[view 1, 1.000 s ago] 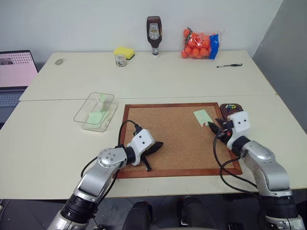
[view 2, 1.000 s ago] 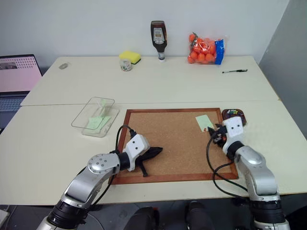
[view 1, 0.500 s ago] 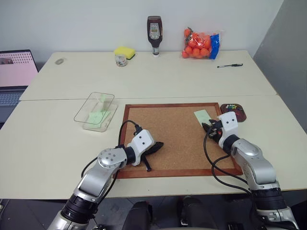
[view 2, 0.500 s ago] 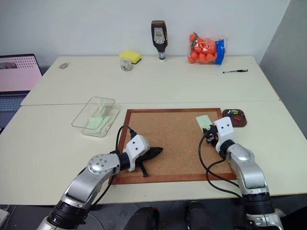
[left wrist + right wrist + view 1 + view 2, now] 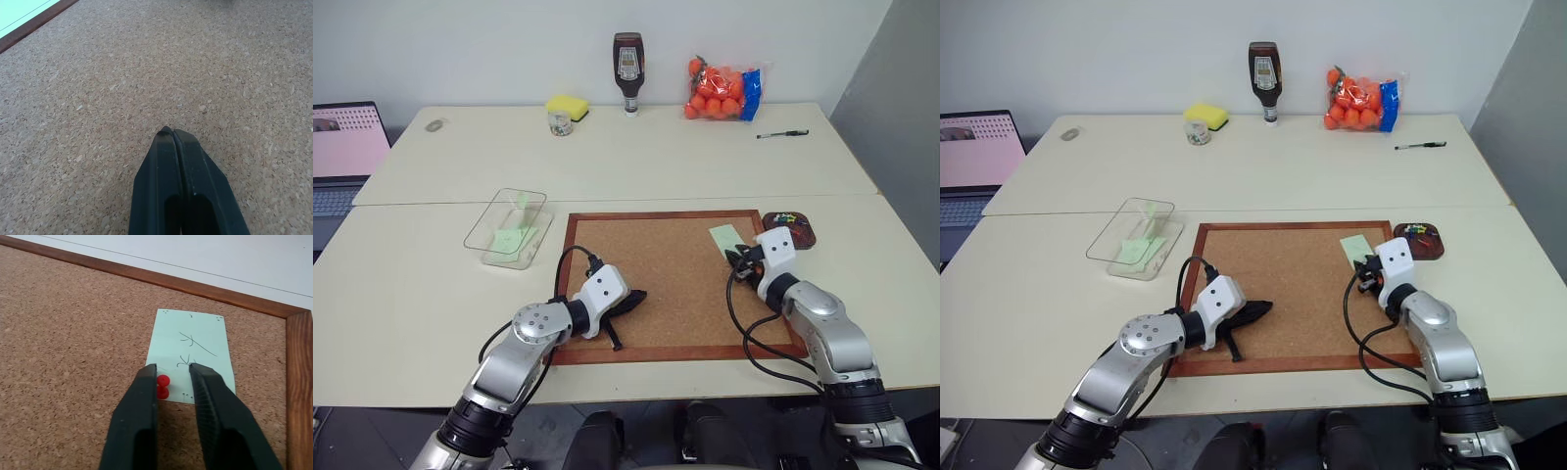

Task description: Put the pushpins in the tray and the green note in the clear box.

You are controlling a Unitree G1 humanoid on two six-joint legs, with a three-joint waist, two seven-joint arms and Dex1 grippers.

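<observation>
A pale green note (image 5: 191, 352) lies at the far right of the corkboard (image 5: 666, 284), held by a red pushpin (image 5: 163, 387) at its near edge. My right gripper (image 5: 172, 367) is low over that edge, open by a narrow gap, with the pin between its fingers and against one of them. The small dark tray (image 5: 789, 228) sits just right of the board with several coloured pushpins in it. The clear box (image 5: 506, 227), left of the board, holds green paper slips. My left gripper (image 5: 639, 295) rests shut and empty over the board's near left part.
Along the back of the table stand a yellow sponge (image 5: 567, 105), a small jar (image 5: 559, 123), a sauce bottle (image 5: 627, 72), a bag of oranges (image 5: 722, 90) and a pen (image 5: 781, 133). A laptop (image 5: 342, 147) sits at the far left.
My right hand has shifted a little left onto the board, uncovering the tray it hid before. The left arm has not moved.
</observation>
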